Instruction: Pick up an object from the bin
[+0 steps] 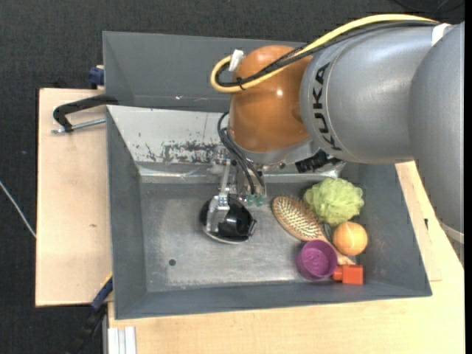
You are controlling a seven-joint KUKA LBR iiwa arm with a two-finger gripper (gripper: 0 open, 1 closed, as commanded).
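My gripper (221, 211) hangs low over the middle of the bin floor, its metal fingers reaching down onto a black rounded object (234, 224) with a shiny rim. The fingers sit at that object's left side, touching or nearly touching it. To the right lies an oval wooden hairbrush (296, 217), a short gap away from the black object.
At the bin's right side sit a green leafy lettuce-like ball (335, 199), an orange fruit (350, 237), a purple cup (317, 259) and a small orange-red block (349, 274). The arm with its orange cover overhangs the back middle.
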